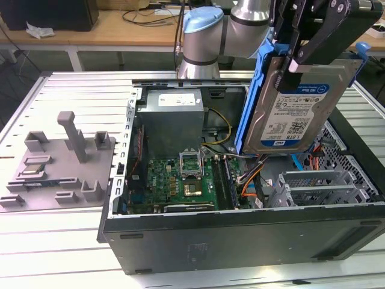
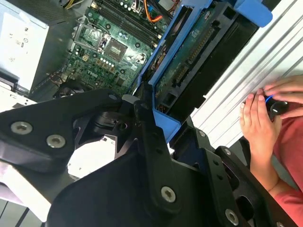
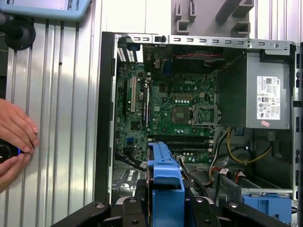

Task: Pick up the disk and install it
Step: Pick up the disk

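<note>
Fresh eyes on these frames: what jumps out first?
The disk, clamped on edge in the gripper above the open computer case, dominates the exterior view's right. A grey fixture tray sits at that view's left. In the first wrist view, a person's hand lies beside the case.

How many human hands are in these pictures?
2. Both are over the slatted table beside the open computer case: one hand and the other hand, close together.
</note>
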Controlling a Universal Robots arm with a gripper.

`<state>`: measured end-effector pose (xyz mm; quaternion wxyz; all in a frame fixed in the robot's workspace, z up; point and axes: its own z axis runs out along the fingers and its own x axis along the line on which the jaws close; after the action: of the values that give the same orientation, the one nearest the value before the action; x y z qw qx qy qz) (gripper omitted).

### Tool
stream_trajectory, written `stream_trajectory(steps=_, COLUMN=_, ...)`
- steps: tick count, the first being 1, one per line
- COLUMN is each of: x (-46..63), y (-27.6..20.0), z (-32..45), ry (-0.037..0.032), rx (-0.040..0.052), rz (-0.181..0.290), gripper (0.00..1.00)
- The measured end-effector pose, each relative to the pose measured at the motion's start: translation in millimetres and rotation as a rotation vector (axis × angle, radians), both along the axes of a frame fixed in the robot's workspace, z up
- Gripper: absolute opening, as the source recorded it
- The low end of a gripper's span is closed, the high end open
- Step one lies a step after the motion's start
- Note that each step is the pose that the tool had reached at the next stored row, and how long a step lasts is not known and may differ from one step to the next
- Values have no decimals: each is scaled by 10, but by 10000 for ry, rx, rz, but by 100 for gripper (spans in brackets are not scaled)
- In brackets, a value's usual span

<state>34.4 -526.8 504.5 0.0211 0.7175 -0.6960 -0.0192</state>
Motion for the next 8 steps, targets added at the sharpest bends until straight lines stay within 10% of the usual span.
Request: stream_trajectory(steps=8, x=2, y=-1, z=0, ry=0, rx=0, rz=1, gripper=37)
